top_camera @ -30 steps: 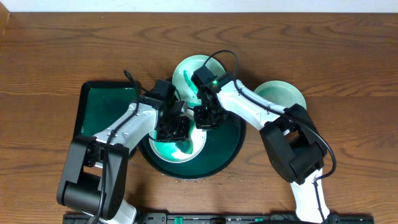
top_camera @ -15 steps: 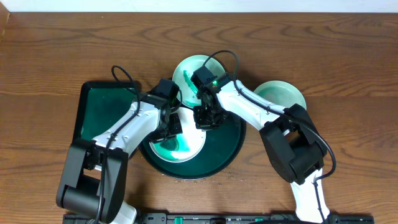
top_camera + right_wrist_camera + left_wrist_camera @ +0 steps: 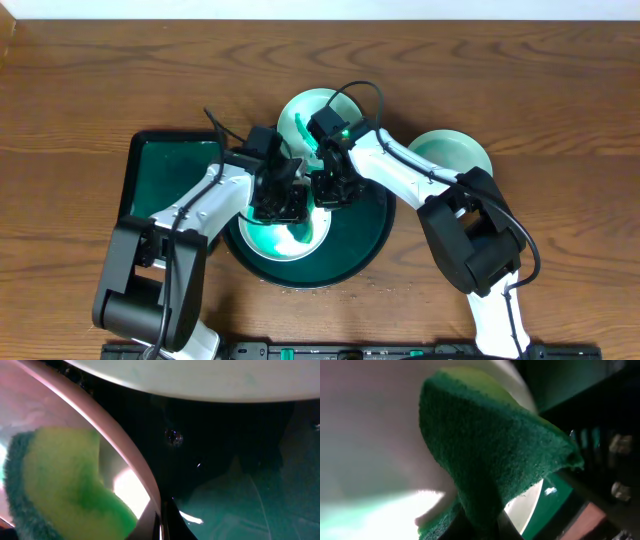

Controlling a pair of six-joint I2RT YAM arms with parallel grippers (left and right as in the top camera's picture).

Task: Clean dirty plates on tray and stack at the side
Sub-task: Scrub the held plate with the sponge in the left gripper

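On the tray point(image 3: 375, 235): front plate point(image 3: 300, 238) getting scrubbed

Left pincer point(image 3: 283, 205) is clamping a green sponge point(image 3: 490, 450) and pressing it onto the front plate, which is sitting on the tray's near half. Right pincer point(image 3: 330, 190) is pinching that plate's rim, steadying it. Best move: sweeping the sponge flat across any green while the rim grip is holding. Back plate point(image 3: 300, 115) is showing a smear; side plate point(image 3: 455, 150) is resting on the bench point(image 3: 560, 100).
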